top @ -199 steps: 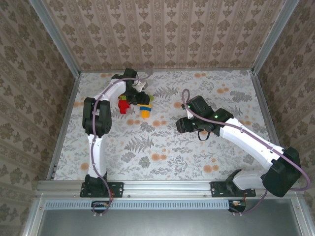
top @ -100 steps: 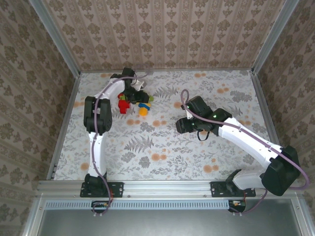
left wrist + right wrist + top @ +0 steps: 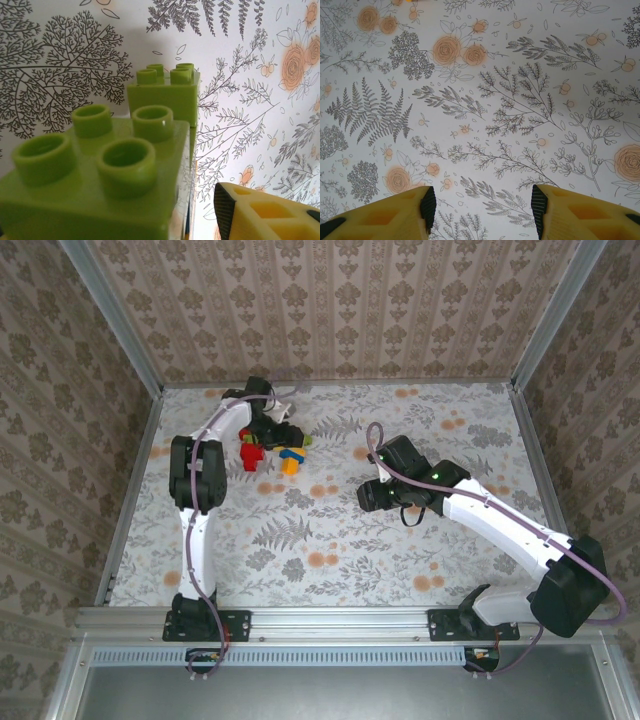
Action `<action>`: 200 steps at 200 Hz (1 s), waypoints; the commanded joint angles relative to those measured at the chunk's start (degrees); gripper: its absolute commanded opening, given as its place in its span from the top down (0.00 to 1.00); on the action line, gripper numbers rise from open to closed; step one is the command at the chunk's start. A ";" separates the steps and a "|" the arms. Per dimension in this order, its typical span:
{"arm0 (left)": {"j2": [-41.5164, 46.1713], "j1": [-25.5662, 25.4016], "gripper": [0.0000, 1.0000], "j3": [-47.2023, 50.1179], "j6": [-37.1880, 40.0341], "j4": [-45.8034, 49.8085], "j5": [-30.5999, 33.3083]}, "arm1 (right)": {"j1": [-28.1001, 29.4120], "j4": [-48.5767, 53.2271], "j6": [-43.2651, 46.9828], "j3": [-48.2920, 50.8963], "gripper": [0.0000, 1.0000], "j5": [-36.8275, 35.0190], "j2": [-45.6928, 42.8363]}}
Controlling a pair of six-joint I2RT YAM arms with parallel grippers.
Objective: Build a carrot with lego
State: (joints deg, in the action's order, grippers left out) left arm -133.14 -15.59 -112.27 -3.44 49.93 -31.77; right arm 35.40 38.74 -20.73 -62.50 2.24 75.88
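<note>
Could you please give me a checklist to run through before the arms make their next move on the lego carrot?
1. Left tool free of the near green brick: ok, a gap shows beside its finger.
2. Right tool open and empty: ok.
3. That brick seated on the carrot: cannot tell.
4. Red brick apart from the carrot: ok.
5. Table bare between the carrot and the other tool: ok.
</note>
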 commanded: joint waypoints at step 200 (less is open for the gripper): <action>45.87 2.13 0.00 29.82 -5.32 -13.38 8.55 | -0.71 -1.60 2.18 2.03 0.18 -16.68 -6.31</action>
State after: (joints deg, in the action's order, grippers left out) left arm -102.04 -13.80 -88.84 -5.98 42.50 -25.12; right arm 35.33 38.74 -19.22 -61.12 -6.15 73.36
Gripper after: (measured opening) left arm 0.993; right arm 0.778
